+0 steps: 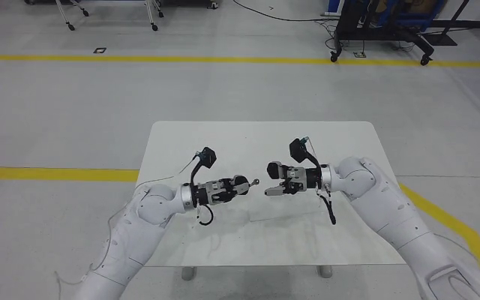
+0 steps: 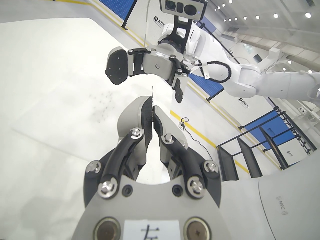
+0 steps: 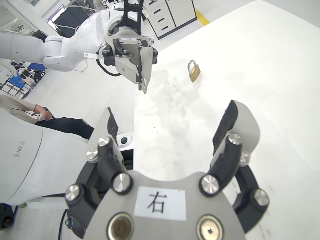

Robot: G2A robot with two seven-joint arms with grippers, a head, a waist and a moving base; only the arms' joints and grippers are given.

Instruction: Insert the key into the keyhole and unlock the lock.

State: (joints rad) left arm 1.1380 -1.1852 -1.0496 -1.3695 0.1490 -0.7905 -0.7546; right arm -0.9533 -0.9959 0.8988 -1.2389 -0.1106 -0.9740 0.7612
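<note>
Left fingers (image 2: 135, 116) pinched the key (image 2: 152, 94) tight! Right fingers (image 3: 243, 118) hung spread, padlock (image 3: 194, 71) lying on the table (image 3: 262, 51).

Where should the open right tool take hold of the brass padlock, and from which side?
Probably the padlock by its brass body, pinched across its side edges from above, shackle left free: it seems to lie flat on the table, and the right tool is open.

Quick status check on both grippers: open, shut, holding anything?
Left gripper: closed, holding the key.
Right gripper: open, holding nothing.
</note>
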